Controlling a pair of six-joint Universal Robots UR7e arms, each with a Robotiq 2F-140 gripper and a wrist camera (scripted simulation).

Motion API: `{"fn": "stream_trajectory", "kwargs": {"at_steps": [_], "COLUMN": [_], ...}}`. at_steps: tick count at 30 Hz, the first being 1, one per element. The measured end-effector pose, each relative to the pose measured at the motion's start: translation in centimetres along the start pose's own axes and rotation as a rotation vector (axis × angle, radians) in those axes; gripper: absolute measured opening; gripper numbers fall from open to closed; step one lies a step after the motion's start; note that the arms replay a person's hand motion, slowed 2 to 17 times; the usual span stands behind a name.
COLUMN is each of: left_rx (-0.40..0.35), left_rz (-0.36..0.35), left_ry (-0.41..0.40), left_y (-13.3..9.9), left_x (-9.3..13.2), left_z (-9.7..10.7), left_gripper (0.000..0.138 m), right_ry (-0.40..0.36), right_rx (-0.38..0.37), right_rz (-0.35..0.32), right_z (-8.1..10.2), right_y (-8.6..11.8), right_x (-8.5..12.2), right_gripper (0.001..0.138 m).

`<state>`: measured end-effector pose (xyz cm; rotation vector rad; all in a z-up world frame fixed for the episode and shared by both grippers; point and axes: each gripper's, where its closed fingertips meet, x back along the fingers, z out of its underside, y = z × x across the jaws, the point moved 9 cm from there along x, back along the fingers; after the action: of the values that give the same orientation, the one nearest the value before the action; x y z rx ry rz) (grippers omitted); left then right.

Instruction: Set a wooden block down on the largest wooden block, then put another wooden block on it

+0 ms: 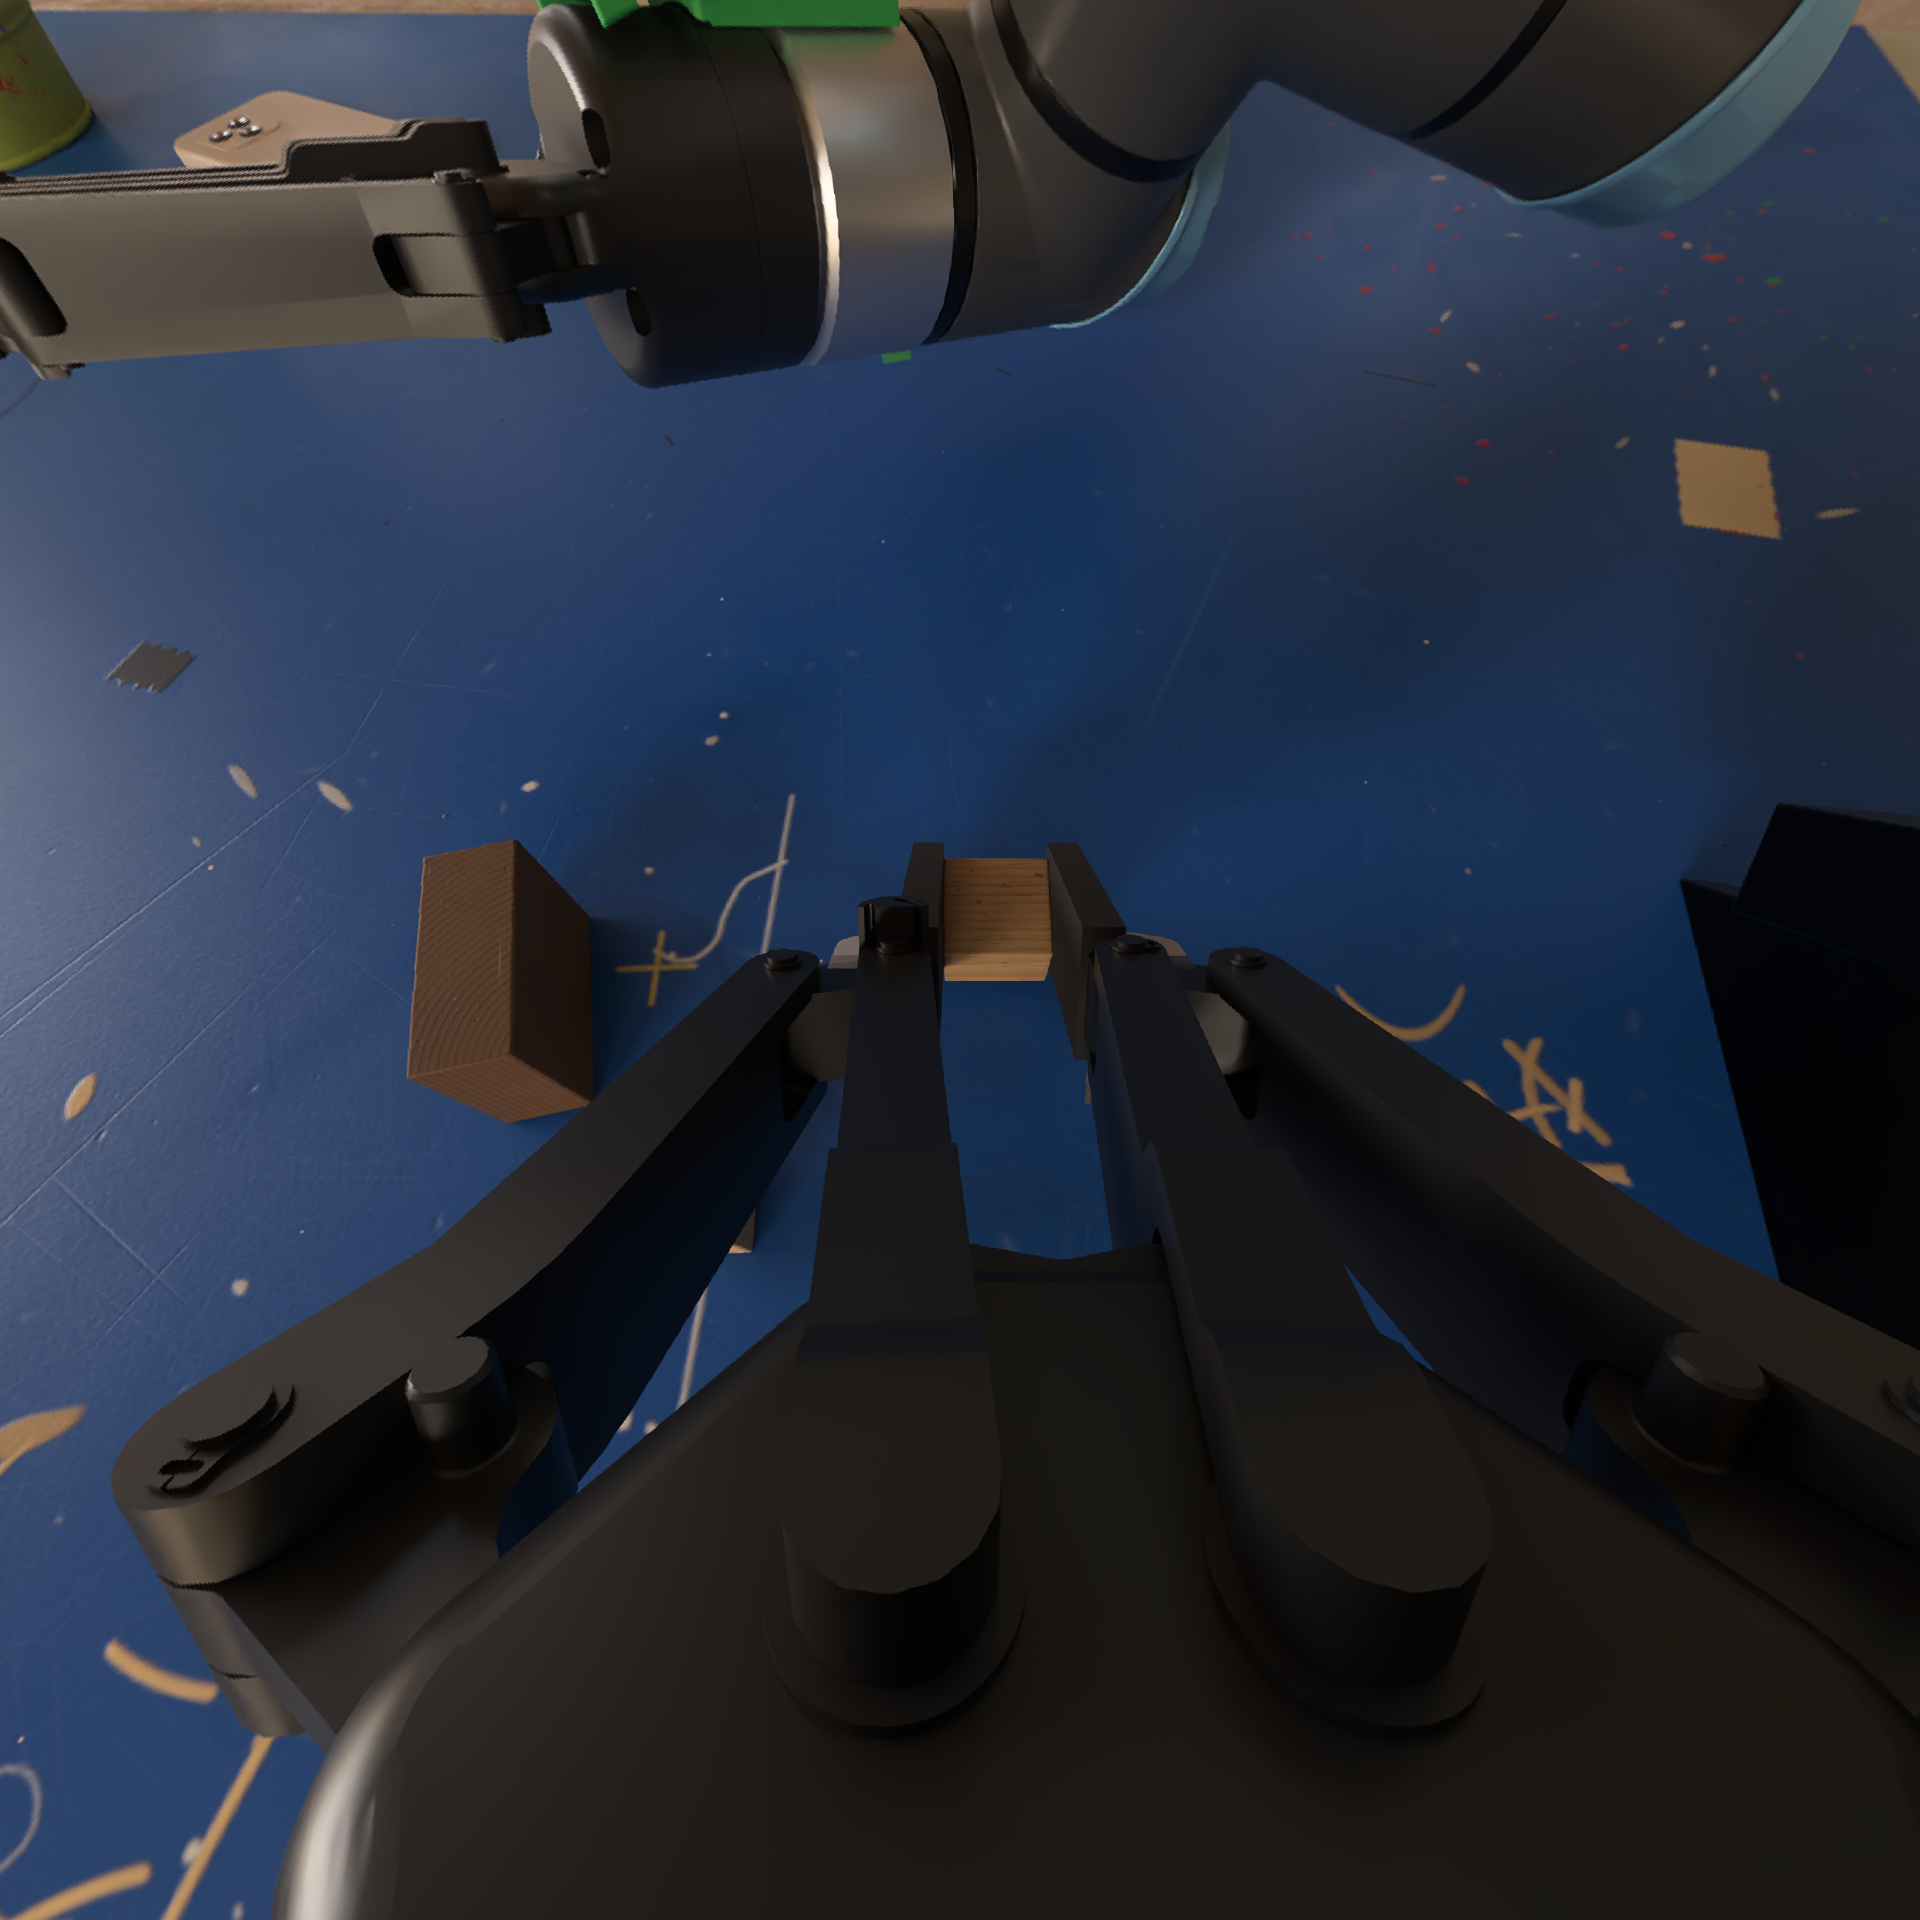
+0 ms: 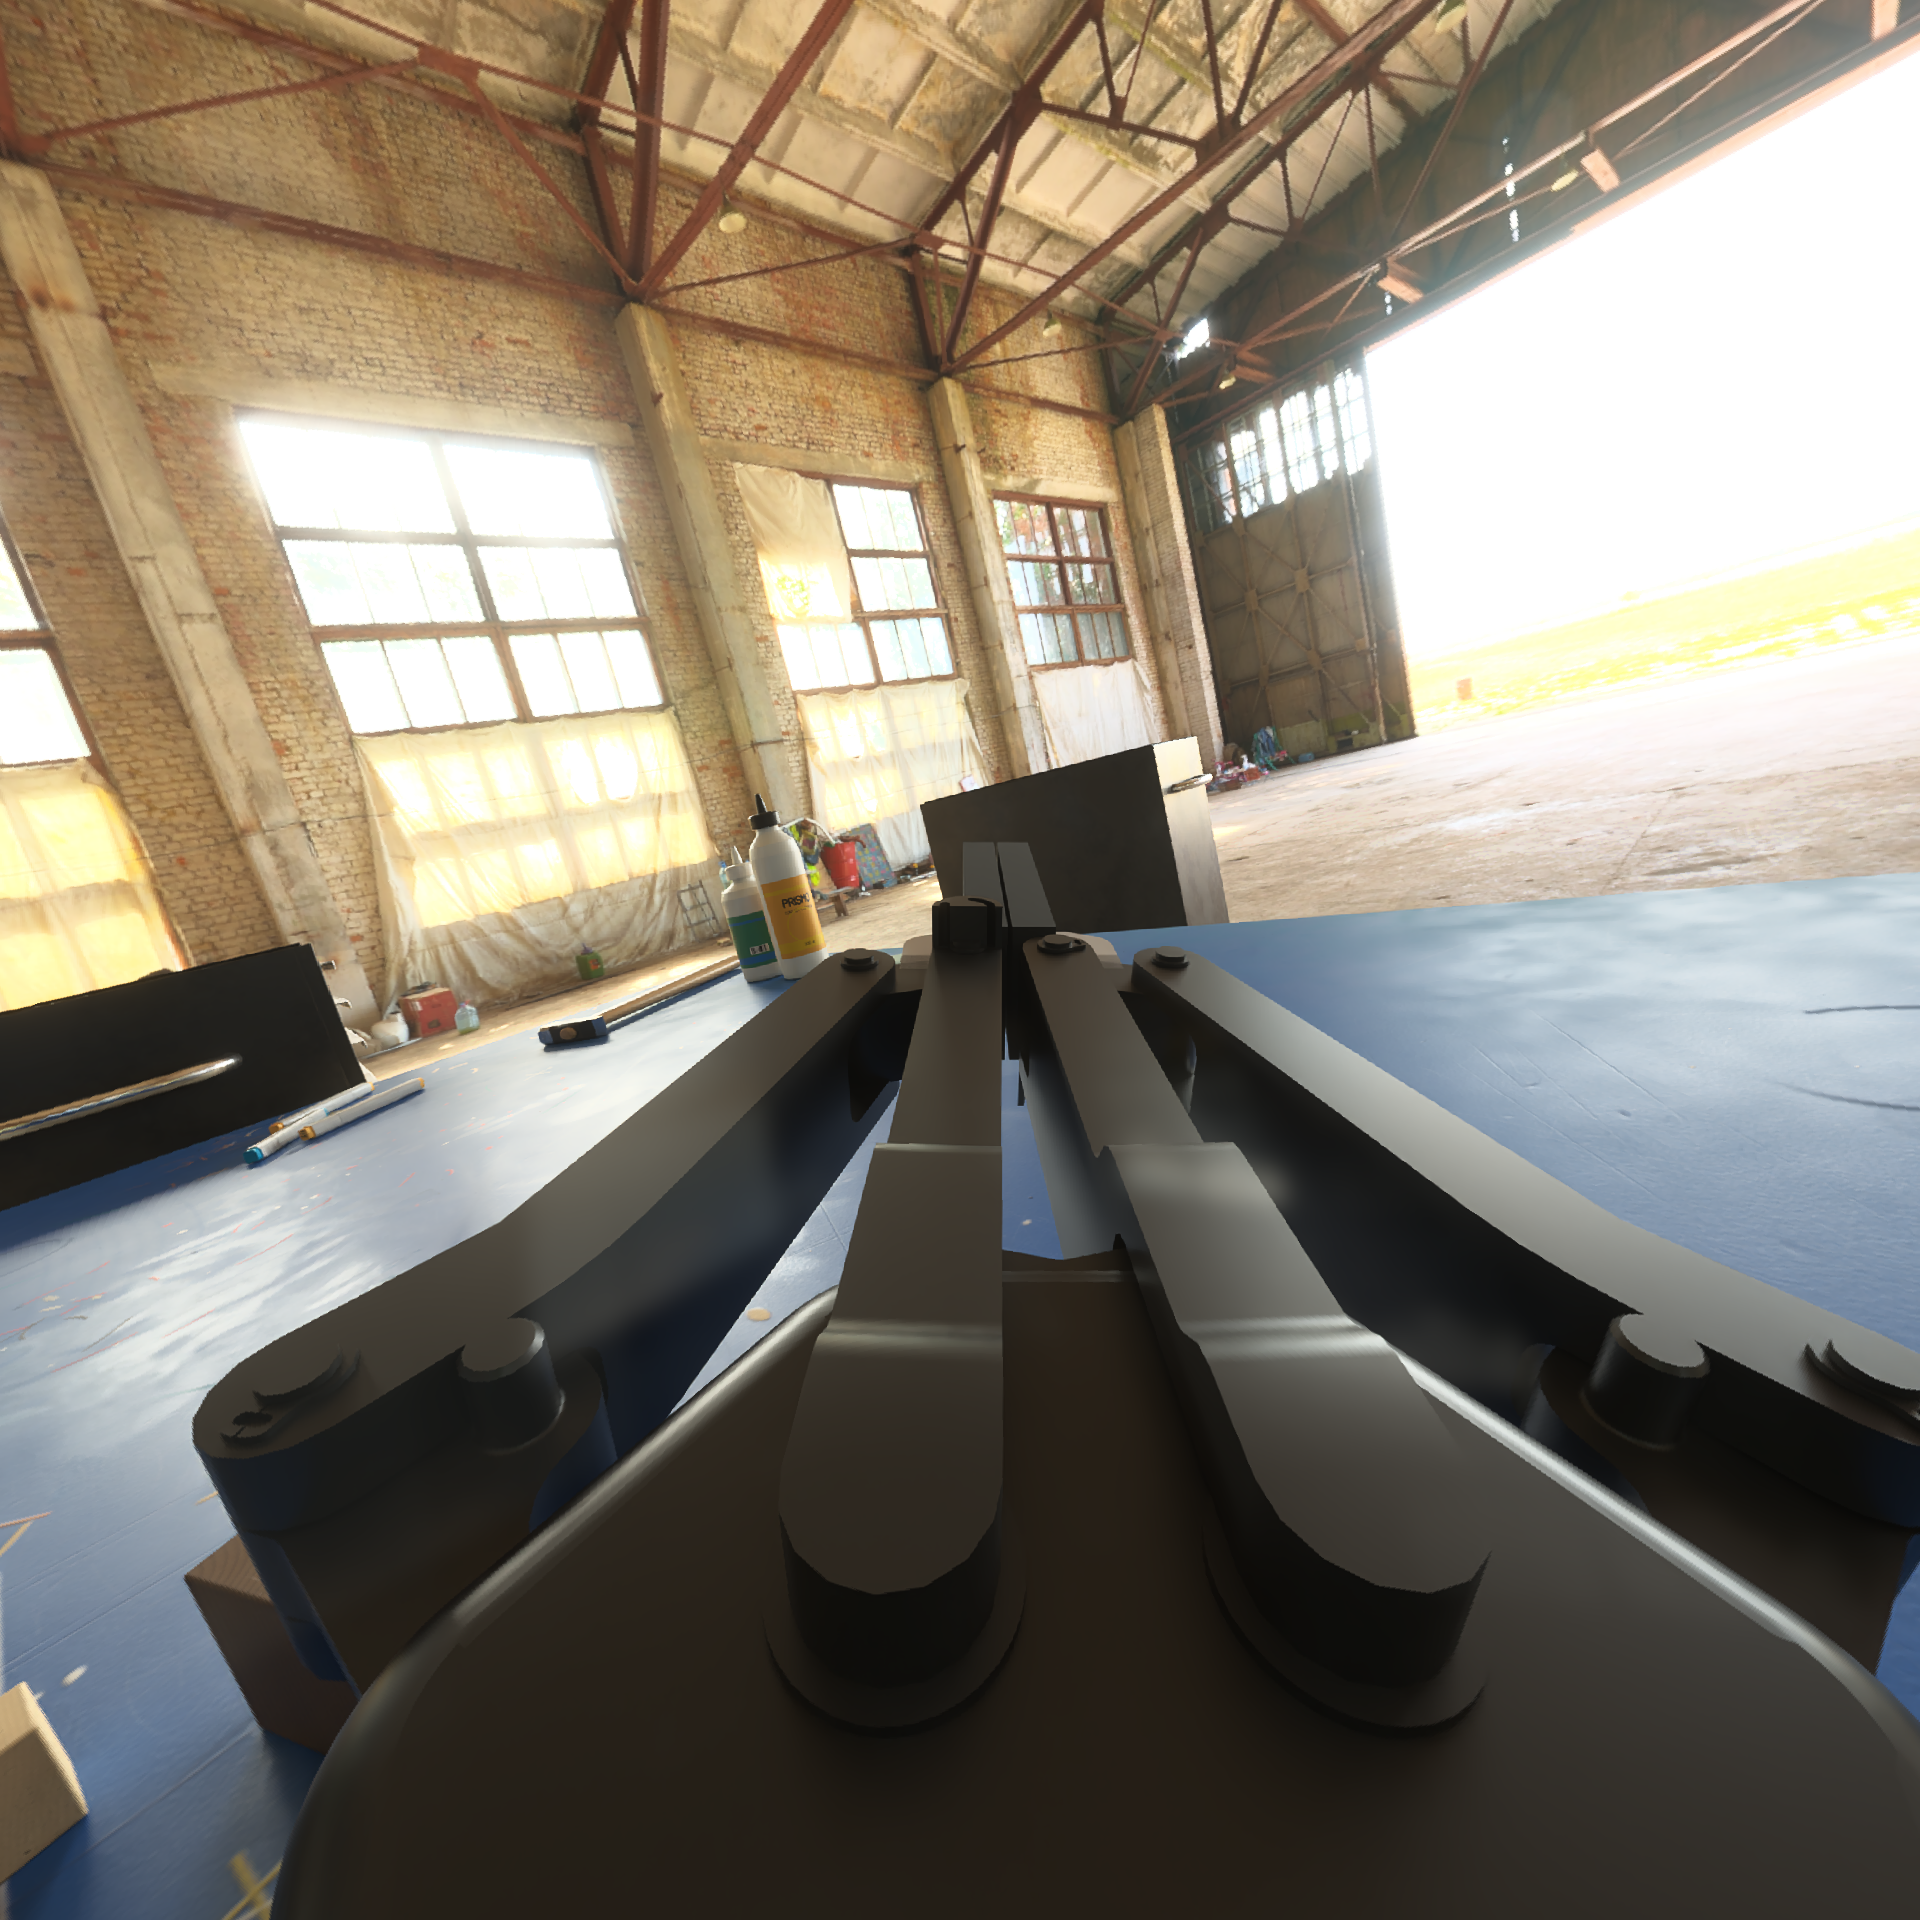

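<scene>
On my blue table (image 2: pixel 1558 1039) I see two glue bottles (image 2: pixel 774 904) standing together, a hammer (image 2: pixel 623 1013), markers (image 2: pixel 332 1117), dark boxes (image 2: pixel 1070 842) and a green can (image 1: pixel 31 83).

The right tool's (image 1: pixel 21 281) tips run off the left edge. Our own tool (image 2: pixel 1000 883) hides most of the brown block (image 2: pixel 255 1652); a pale block (image 2: pixel 31 1766) is cropped at the corner.
</scene>
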<state>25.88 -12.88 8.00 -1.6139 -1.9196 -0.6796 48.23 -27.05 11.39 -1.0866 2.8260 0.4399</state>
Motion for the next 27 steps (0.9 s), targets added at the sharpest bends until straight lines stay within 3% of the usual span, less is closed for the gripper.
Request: {"fn": "stream_trajectory", "kwargs": {"at_steps": [13,20,27], "left_rx": [-0.092,-0.044,-0.011], "left_rz": [-0.081,-0.015,-0.1], "left_ry": [0.038,-0.031,-0.093], "left_y": [-0.9,-1.5,0.8], "left_x": [-0.1,0.6,2.8], "left_z": [-0.3,-0.4,-0.9], "left_gripper": [0.026,0.026,0.026], "right_ry": [-0.023,-0.051,-0.047], "right_rx": [-0.027,-0.063,-0.085], "right_rz": [0.0,0.004,0.043], "right_z": [-0.1,-0.7,-1.0], "right_y": [0.6,0.8,0.4], "right_x": [0.7,1.7,2.8], "right_gripper": [0.001,0.001,0.001]}}
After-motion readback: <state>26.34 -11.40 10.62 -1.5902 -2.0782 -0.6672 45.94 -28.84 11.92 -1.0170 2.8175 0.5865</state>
